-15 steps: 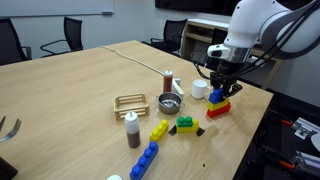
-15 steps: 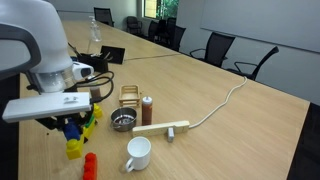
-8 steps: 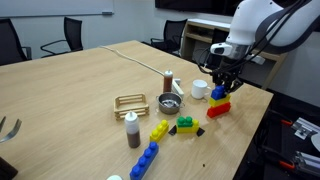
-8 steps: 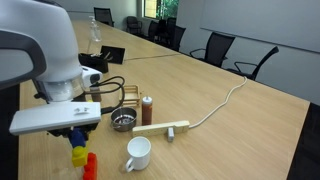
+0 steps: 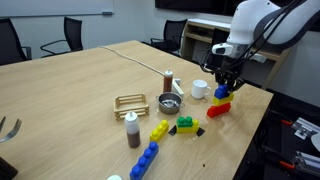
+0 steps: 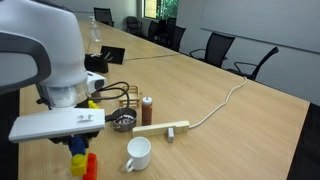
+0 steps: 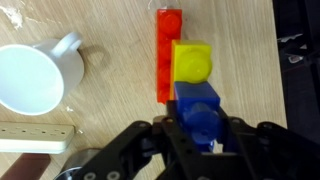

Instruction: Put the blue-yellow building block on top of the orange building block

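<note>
The orange building block (image 7: pixel 164 50) lies flat on the wooden table near its edge and also shows in both exterior views (image 5: pixel 218 109) (image 6: pixel 90 166). The blue-yellow building block (image 7: pixel 196 80) sits between my fingers, its yellow section overlapping the orange block's side. In an exterior view the blue-yellow block (image 5: pixel 220 96) is held above the orange one, off to its side. My gripper (image 7: pixel 198 128) is closed around the blue end; it shows from outside too (image 5: pixel 224 86). In an exterior view my arm hides the fingers, and the block's blue and yellow parts show.
A white mug (image 5: pixel 199 89) (image 7: pixel 30 75) stands close beside the blocks. A metal strainer (image 5: pixel 170 103), brown bottle (image 5: pixel 132 130), wooden rack (image 5: pixel 130 102), yellow brick (image 5: pixel 159 130), green brick (image 5: pixel 185 124) and long blue brick (image 5: pixel 145 160) lie further along. A cream power strip (image 6: pixel 165 128) lies nearby.
The arm has shifted over the blocks, and the orange block is still in sight in an exterior view. The blue-yellow block stays in the fingers at the orange block.
</note>
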You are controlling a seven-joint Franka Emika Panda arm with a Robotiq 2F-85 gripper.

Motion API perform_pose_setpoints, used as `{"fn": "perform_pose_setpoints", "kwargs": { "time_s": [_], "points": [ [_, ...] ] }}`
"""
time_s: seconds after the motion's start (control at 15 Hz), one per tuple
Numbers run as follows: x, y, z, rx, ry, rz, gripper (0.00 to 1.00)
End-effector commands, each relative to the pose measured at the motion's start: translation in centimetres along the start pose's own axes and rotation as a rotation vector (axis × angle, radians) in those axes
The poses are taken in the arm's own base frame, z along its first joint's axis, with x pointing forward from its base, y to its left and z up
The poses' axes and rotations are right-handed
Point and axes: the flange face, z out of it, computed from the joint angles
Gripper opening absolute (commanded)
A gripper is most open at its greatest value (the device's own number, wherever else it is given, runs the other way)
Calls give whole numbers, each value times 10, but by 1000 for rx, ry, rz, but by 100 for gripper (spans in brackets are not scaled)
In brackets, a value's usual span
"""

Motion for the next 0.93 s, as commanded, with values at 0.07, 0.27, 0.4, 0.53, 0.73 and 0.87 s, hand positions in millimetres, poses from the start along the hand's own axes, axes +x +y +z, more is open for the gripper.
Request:
{"fn": "perform_pose_setpoints", "kwargs": {
  "time_s": [0.07, 0.27, 0.4, 0.53, 0.73, 0.87],
  "points": [
    [0, 0, 0, 1, -1, 0, 35],
    [0, 1, 4, 15, -9, -5, 10],
    [1, 2, 7, 22, -1, -4, 10],
    [1, 3, 9, 17, 4, -5, 10],
    [2, 5, 13, 13, 10, -10, 10],
    [3, 6, 14, 15, 16, -9, 10]
  ]
}}
